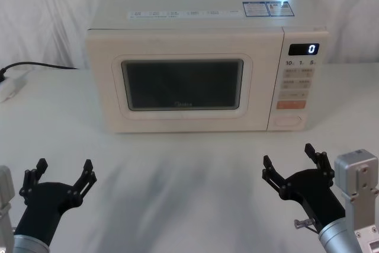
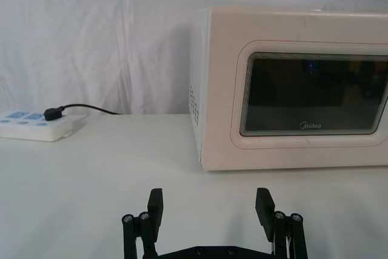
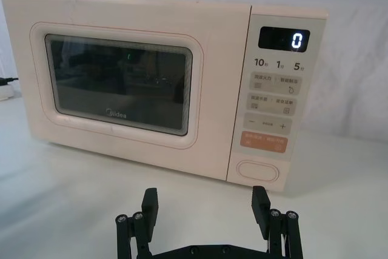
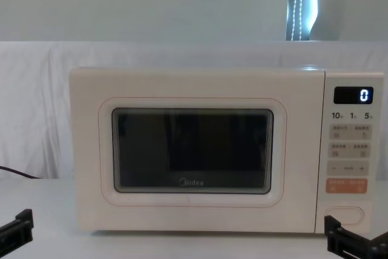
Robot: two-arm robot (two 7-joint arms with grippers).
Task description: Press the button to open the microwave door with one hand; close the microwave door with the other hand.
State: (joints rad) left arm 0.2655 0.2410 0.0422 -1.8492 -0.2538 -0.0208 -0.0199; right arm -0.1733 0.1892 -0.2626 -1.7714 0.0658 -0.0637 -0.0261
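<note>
Midea microwave door point(image 1: 183, 87) shut, display point(image 1: 304, 49) "0"

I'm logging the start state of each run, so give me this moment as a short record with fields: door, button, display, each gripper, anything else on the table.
microwave: cream-white microwave at the middle of the table
microwave door: microwave door shut, flush with the front
button: button at the bottom of the control panel, untouched
display: display reads 0
left gripper: left gripper open, low before the door's left side, touching nothing
right gripper: right gripper open, before the control panel, apart from it
other: power strip with black plug, left of the microwave
</note>
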